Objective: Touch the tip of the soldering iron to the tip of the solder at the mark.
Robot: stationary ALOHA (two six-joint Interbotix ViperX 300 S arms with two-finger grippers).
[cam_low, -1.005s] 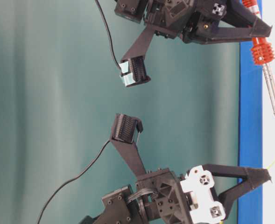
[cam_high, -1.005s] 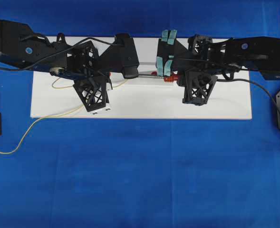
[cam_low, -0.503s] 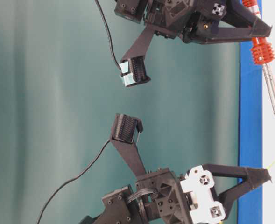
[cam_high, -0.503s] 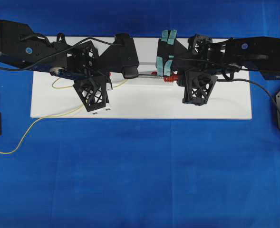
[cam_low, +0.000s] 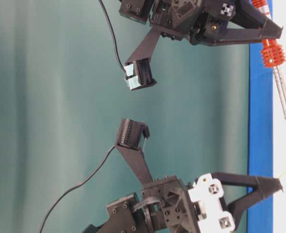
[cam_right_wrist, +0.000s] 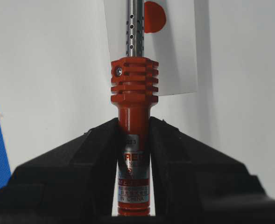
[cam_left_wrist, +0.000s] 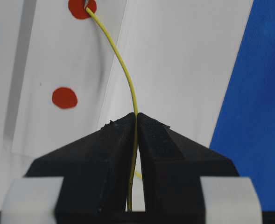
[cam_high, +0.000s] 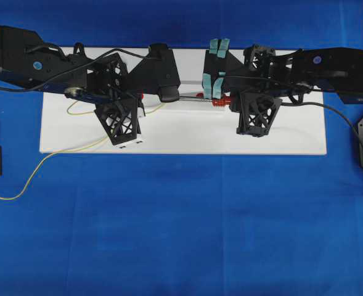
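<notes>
Solder (cam_left_wrist: pixel 128 84) thin yellow (left-clamped) | soldering iron (cam_right_wrist: pixel 133 121) red ribbed handle, right jaws clamped

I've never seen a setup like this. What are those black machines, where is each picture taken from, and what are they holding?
Two robot arms face each other over a white board on a blue table. One camera looks straight down, one looks from table height and shows the scene turned sideways, and one rides on each wrist. The left gripper is shut on the solder, a thin yellow wire whose free end reaches a red dot. The right gripper is shut on the soldering iron by its red handle. In the table-level view, the iron's tip and the wire's end appear to meet.
</notes>
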